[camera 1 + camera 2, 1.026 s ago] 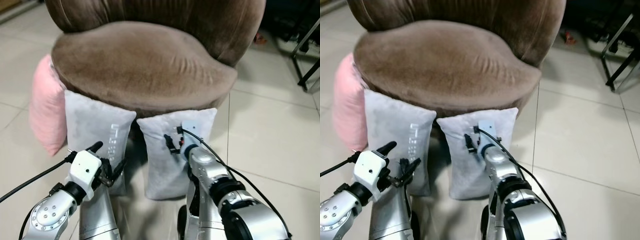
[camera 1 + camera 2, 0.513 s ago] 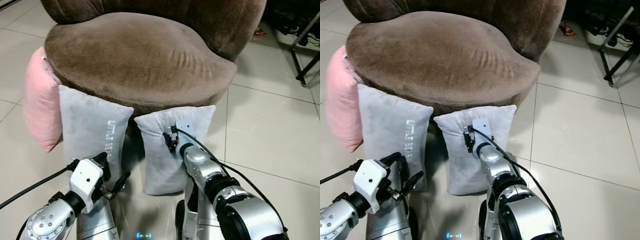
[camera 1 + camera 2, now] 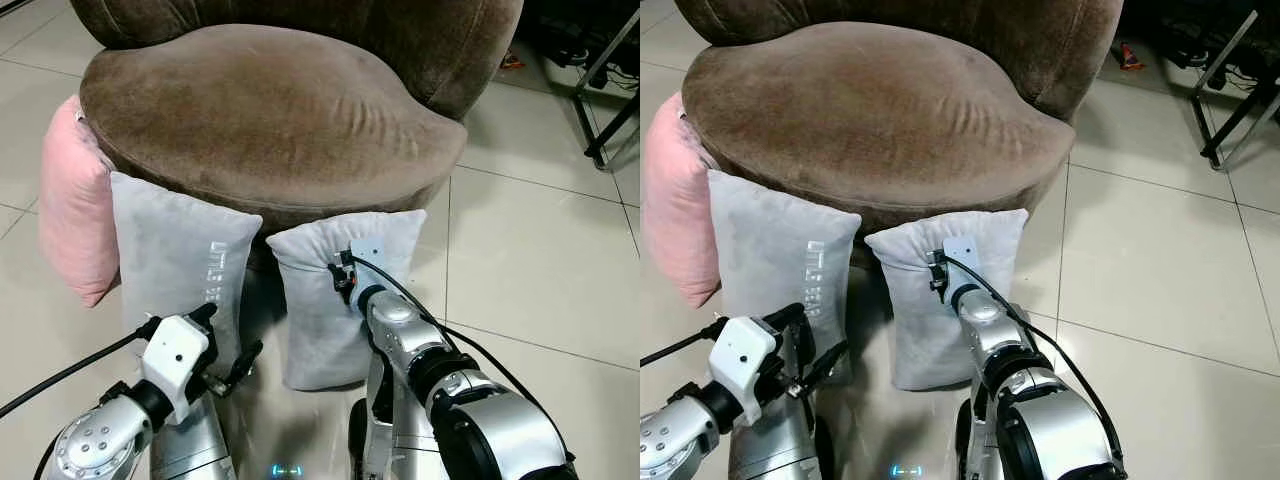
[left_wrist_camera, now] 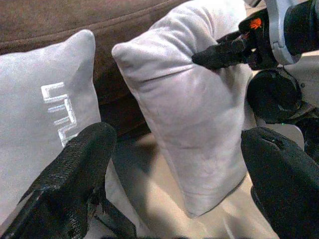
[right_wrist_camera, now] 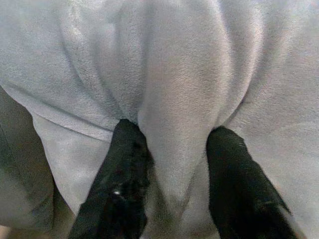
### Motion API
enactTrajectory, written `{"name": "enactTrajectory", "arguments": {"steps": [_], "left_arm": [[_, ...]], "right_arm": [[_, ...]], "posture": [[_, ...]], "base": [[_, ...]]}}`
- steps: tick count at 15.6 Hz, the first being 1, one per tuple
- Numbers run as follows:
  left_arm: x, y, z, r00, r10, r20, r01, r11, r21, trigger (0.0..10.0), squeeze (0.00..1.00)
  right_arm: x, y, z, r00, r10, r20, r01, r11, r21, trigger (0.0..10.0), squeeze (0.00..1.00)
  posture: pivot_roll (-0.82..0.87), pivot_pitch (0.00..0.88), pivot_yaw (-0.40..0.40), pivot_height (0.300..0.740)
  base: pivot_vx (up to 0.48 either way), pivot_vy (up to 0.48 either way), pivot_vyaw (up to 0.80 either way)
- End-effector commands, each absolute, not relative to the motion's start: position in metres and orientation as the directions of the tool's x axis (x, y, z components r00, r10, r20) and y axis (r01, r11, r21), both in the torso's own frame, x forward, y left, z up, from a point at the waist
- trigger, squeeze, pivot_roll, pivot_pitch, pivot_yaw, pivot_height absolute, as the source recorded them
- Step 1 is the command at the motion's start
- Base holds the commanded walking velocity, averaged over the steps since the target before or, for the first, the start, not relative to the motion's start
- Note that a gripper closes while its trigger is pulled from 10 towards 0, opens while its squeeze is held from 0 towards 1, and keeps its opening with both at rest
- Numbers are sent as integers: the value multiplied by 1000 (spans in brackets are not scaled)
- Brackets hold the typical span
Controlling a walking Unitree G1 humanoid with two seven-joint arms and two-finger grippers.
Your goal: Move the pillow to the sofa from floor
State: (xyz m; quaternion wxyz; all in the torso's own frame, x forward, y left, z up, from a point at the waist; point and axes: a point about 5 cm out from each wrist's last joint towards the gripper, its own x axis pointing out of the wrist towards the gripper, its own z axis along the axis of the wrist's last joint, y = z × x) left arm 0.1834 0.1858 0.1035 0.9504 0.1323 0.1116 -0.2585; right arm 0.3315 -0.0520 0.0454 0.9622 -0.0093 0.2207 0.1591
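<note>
The right end effector (image 5: 172, 184) pinches a fold of the smaller grey pillow (image 3: 325, 300), its black fingers (image 5: 124, 174) sunk in on either side of a ridge of cloth. That pillow stands on the tiled floor (image 3: 540, 270), leaning against the front of the brown sofa (image 3: 270, 110), whose seat lies above and beyond the end effector. The left end effector (image 4: 174, 164) hangs beside it with fingers spread wide, holding nothing.

The grip takes only a pucker of soft cover, so I judge the cloth may slide out on the lift. The grey lettered pillow (image 3: 185, 255), just beside the held one, and the pink pillow (image 3: 72, 210) farther off could be dragged or toppled. No containers are in sight.
</note>
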Motion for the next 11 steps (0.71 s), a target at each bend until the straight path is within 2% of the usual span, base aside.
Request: {"name": "enactTrajectory", "arguments": {"steps": [1,3,9,11], "left_arm": [[183,183,102,839,-463,-286,523,832,184,10000,0],[186,183,100,842,-459,-284,518,835,187,10000,0],[199,175,99,875,-432,-221,473,860,191,10000,0],[205,171,101,883,-427,-195,461,867,189,10000,0]], "right_arm": [[326,-54,37,829,300,-471,-312,948,56,0,0],[324,-55,33,816,297,-495,-349,937,-13,0,0],[318,-55,29,799,394,-454,-378,917,129,0,0],[316,-52,30,787,460,-411,-420,887,189,0,0]], "posture": [[96,191,-111,405],[95,165,-120,405],[94,4,-137,405],[88,0,-135,405]], "base": [[0,0,0],[0,0,0],[0,0,0],[0,0,0]]}}
